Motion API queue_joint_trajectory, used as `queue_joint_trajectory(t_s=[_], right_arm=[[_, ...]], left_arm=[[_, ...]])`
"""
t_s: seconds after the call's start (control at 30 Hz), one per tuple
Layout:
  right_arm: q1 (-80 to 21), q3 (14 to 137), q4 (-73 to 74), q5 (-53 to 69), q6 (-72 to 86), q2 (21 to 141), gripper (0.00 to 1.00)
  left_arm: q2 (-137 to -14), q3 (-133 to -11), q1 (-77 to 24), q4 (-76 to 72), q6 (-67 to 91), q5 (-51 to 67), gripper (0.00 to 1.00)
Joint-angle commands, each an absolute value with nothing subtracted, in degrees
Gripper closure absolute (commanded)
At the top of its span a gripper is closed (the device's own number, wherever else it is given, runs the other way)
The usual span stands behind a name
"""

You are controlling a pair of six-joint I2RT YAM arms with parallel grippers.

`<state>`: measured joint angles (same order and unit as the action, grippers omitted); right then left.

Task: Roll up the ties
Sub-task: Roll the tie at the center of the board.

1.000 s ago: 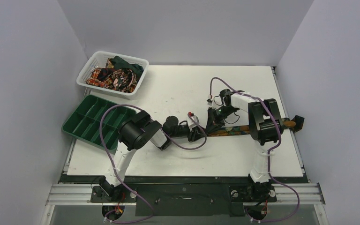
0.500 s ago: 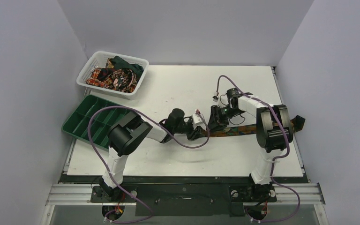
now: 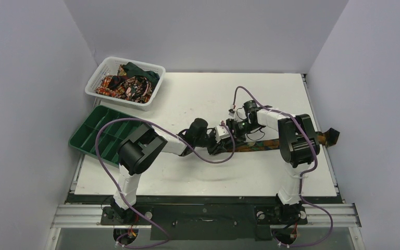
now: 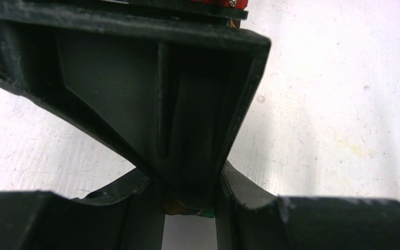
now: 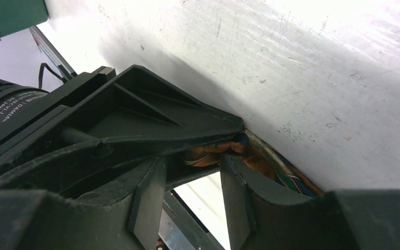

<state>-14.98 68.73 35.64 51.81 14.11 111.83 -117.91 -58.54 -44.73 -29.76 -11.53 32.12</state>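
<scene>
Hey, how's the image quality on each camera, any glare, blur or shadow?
Top external: sharp, evenly lit, faint shadows on the table. Left wrist: dark, soft-focus fingers crowd the frame. Right wrist: glare whitens the table upper right; the tie sits in shadow.

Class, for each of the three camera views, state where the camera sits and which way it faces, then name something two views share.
Top external: fixed above and behind, looking down on the white table; left arm and right arm show, bases nearest.
Left wrist: low over the table, facing past its own fingers at the right gripper.
Right wrist: low too, facing past its own fingers at the left gripper and green tray.
Shared: both wrist views catch the tie.
</scene>
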Motion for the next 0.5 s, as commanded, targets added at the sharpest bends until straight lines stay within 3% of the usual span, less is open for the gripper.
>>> queue_joint_trajectory(t_s=[0.0, 0.2, 0.33, 0.47], right_arm=[[-16.8, 69.4, 36.3, 44.9, 10.6, 115.7, 0.65], [-17.0, 70.4, 38.7, 35.0, 8.0, 119.7, 0.99], [-16.2, 69.9, 39.4, 31.8, 6.5, 120.1, 1.0], [-13.9, 69.3, 39.5, 33.5, 5.9, 120.8, 1.0]], left_arm=[[-118.6, -58.3, -45.2, -21.0, -11.5, 29.2, 0.79], [-117.9, -57.4, -45.2, -21.7, -11.2, 29.5, 0.7], [-116.5, -53.7, -43.3, -28.3, -8.9, 33.3, 0.46], [-116.0, -48.0, -41.4, -41.1, -6.2, 37.6, 0.39]])
